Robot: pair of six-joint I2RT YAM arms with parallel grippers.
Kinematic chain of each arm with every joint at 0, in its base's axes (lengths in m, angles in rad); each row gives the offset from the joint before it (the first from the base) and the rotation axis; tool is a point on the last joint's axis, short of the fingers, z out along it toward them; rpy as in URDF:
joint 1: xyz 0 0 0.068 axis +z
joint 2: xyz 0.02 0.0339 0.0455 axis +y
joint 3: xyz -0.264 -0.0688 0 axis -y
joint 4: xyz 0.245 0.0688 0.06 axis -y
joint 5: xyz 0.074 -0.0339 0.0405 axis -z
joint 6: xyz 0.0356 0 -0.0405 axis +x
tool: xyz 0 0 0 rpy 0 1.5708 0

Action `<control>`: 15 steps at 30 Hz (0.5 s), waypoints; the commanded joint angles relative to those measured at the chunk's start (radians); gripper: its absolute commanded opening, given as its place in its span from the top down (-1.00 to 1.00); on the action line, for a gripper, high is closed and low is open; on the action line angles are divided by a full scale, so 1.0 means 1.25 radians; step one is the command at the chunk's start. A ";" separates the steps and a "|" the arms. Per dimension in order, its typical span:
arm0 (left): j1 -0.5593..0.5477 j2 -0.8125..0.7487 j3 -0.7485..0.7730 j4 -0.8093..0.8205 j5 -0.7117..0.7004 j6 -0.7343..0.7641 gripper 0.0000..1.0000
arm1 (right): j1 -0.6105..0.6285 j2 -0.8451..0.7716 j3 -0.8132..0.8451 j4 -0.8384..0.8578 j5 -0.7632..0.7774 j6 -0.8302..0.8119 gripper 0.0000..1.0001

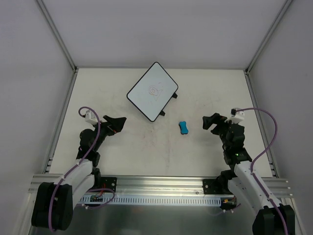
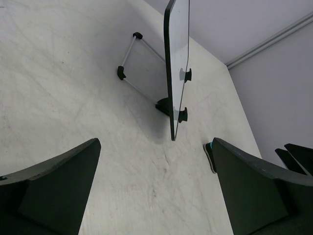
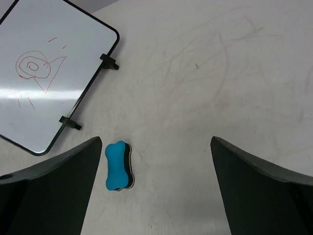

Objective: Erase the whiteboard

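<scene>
Left pincer [image 1: 119, 121] and right pincer [image 1: 209, 122] both spread, empty — whiteboard [image 1: 152, 90] bears red scribble.

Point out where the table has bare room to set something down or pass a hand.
Bare: the near strip between the left hand and the right hand, on the arms' side of the blue eraser; the far-right and far-left corners either side of the whiteboard. Crowded: the narrow gap between whiteboard and eraser.

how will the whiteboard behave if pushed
The whiteboard looks stiff and thin, so probably light and apt to slide on the table. It seems propped on a wire stand, so pressing may rock or tip it.
</scene>
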 commanded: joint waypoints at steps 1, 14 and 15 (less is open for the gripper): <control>0.001 -0.012 -0.007 0.051 0.016 0.024 -0.98 | 0.003 -0.015 -0.001 0.038 0.022 -0.008 -0.98; 0.001 -0.011 -0.006 0.051 0.014 0.023 -0.98 | 0.034 0.062 0.078 -0.027 -0.006 -0.040 -0.98; 0.001 -0.011 -0.006 0.051 0.014 0.023 -0.98 | 0.041 0.080 0.093 -0.037 -0.006 -0.042 -0.98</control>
